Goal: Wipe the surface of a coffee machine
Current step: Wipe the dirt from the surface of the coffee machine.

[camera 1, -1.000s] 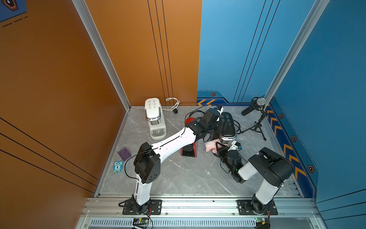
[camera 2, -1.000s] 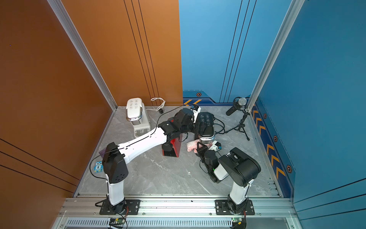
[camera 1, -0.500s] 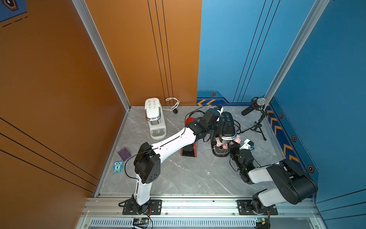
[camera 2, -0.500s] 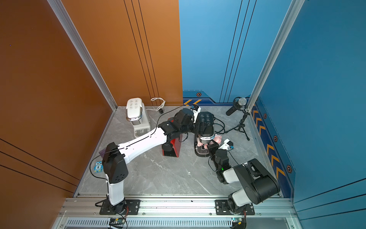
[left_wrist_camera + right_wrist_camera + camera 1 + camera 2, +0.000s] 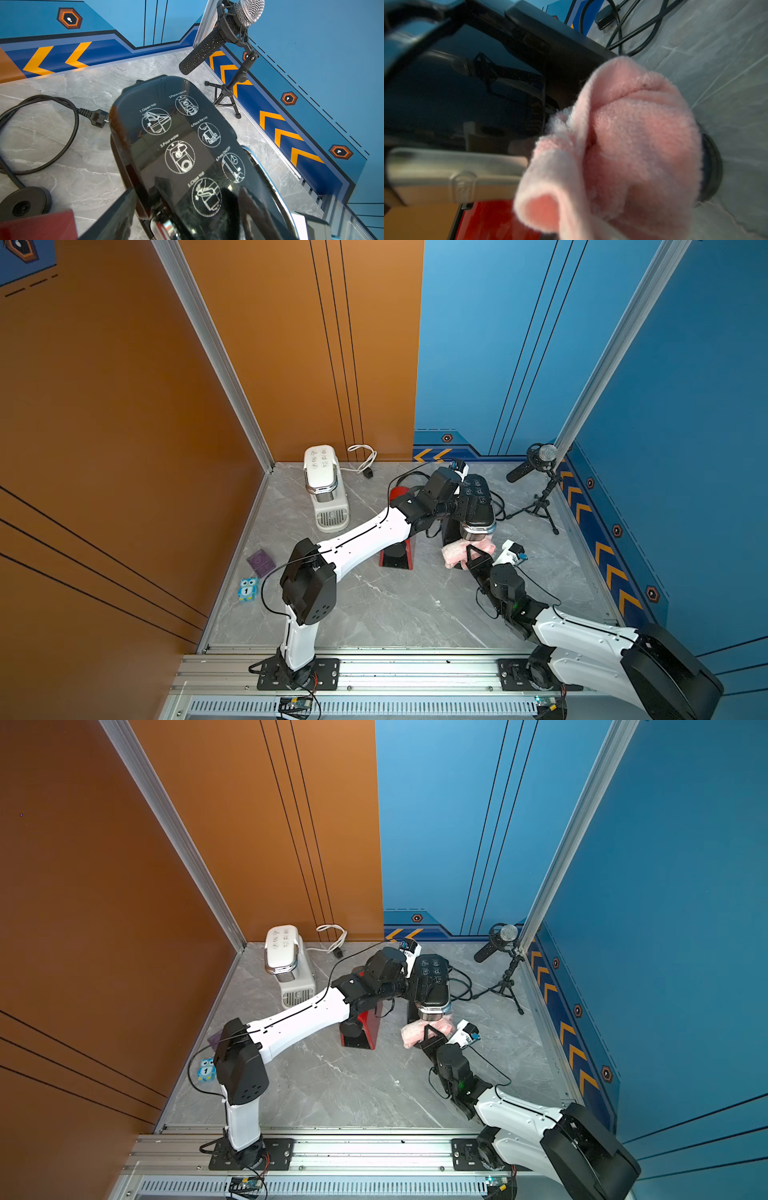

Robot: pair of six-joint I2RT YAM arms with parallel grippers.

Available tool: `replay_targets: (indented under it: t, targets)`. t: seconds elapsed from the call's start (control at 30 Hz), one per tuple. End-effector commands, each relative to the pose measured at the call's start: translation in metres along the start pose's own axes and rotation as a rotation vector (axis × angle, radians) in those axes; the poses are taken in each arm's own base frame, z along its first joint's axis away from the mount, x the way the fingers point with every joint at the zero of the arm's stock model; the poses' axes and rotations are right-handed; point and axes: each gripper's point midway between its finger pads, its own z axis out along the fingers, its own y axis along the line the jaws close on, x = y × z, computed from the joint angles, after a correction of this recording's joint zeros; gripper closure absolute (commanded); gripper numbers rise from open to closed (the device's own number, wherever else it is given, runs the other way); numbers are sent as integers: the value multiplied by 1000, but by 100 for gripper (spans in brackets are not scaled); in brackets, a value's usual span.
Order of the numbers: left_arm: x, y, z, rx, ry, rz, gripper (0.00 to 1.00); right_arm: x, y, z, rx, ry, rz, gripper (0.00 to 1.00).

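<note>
White print on the lid of the black coffee machine sits beside circled drawings and reads "1.Open top", "2.Place capsule", "3.Pour water", "4.Place the cup", "5.Close top", "6.Press ON/OFF". At the bench's left edge, a blue owl tile bears a "1". The lid print on the white coffee machine is too small to read.

Glossy blk coffee machine w/ white line icons on lid, chrome trim. Pale pink cloth. Grey marble tabletop, white veins. Also white machine; red machine w/ blk base. Orange wall, blue wall; orange chevrons on dk-blue band. Blk mic, silver head.
</note>
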Motion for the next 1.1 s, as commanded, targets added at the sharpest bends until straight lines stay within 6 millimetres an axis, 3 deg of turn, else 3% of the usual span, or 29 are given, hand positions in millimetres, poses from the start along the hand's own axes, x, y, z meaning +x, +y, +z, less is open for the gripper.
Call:
replay_targets:
  t: [0.0,0.07,0.2,0.27,0.4,0.53,0.63,0.73,0.9,1.07]
  targets:
    - [109,32,16,-108,353,38,22,12,-7,7,41,7,-31,100]
    - [109,32,15,-111,349,40,22,19,-13,18,71,19,-57,100]
    - [110,35,13,-117,350,36,23,20,-52,34,183,54,-30,100]
    - [110,36,12,-117,351,37,22,16,-78,31,251,56,-30,100]
    - [111,40,12,-121,355,33,22,-2,-105,8,351,20,-75,100]
    - [110,49,11,-130,352,17,22,-28,-93,-17,396,-25,-185,100]
    - [100,48,9,-101,336,4,22,-33,-77,-30,351,-14,-191,100]
    - [80,35,-1,-54,298,17,21,-25,-67,-43,316,6,-183,100]
    - [44,25,-31,2,221,18,6,-6,-64,-60,304,51,-225,100]
    - [10,26,-77,24,134,5,1,8,-68,-61,312,82,-238,100]
